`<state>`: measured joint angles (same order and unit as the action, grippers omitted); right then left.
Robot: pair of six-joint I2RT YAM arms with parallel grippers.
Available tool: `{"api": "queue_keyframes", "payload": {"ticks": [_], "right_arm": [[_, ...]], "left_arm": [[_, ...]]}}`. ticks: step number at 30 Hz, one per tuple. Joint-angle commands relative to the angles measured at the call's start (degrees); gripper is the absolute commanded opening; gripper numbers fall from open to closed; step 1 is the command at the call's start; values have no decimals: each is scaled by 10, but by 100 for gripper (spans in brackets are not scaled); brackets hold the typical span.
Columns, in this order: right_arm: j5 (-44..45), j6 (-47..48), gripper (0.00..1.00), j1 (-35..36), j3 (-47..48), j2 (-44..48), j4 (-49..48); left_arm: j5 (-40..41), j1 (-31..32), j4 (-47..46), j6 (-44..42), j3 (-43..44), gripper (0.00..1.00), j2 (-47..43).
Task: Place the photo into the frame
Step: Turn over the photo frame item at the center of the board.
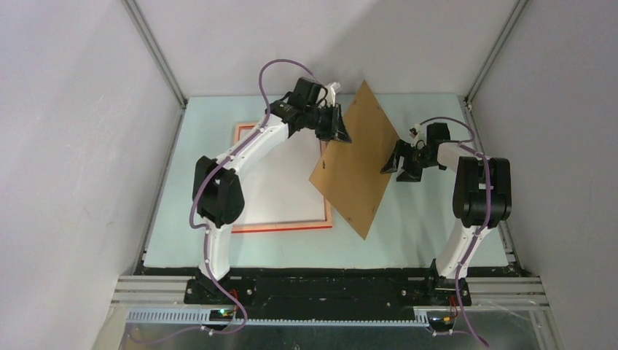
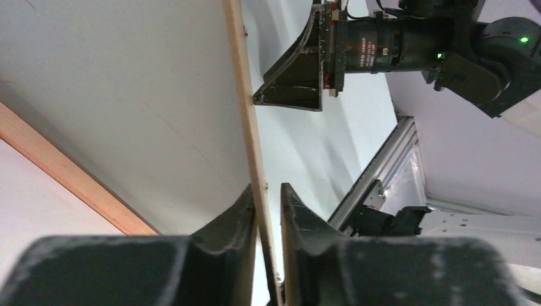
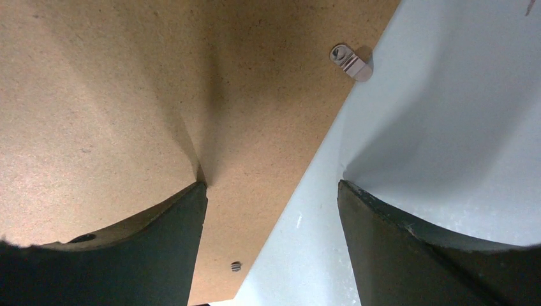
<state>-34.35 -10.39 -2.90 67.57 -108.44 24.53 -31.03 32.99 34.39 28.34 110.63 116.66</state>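
There was one table [image 1: 437,233], with two grippers above it: the left gripper [image 1: 337,127] and the right gripper [image 1: 393,162]. One brown backing board [image 1: 361,157] stood mid-table. One frame [image 1: 280,227] and one photo [image 1: 291,182], white back up, lay toward the left edge.

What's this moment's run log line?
left tool: astride backing board edge | right tool: open at backing board | backing board: tilted up | frame: flat on table

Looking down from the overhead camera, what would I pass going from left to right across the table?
The frame lying flat → the tilted brown board → the right gripper → the right arm.
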Motion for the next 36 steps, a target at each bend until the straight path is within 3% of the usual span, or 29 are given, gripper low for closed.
{"api": "queue_keyframes", "payload": {"ticks": [1, 2, 4, 13, 21, 27, 36], "right_arm": [[21, 16, 80, -1, -1, -17, 3], [19, 16, 80, -1, -1, -15, 4], [15, 16, 80, -4, -1, -10, 5], [-75, -10, 86, -41, -1, 76, -9], [-177, -12, 90, -56, -1, 181, -18], [-187, -19, 90, -50, -1, 226, -24], [-170, -27, 89, -19, -1, 240, -37]], "left_arm": [[-6, 2, -8, -4, 40, 16, 11], [-5, 1, -8, -2, 41, 8, 13], [-4, -3, -8, 4, 41, 1, 12], [-36, -40, -40, 40, -32, 0, -64], [-90, -89, -184, 122, -211, 0, -192], [-127, -148, -396, 217, -390, 0, -303], [-164, -249, -466, 236, -531, 0, -444]]}}
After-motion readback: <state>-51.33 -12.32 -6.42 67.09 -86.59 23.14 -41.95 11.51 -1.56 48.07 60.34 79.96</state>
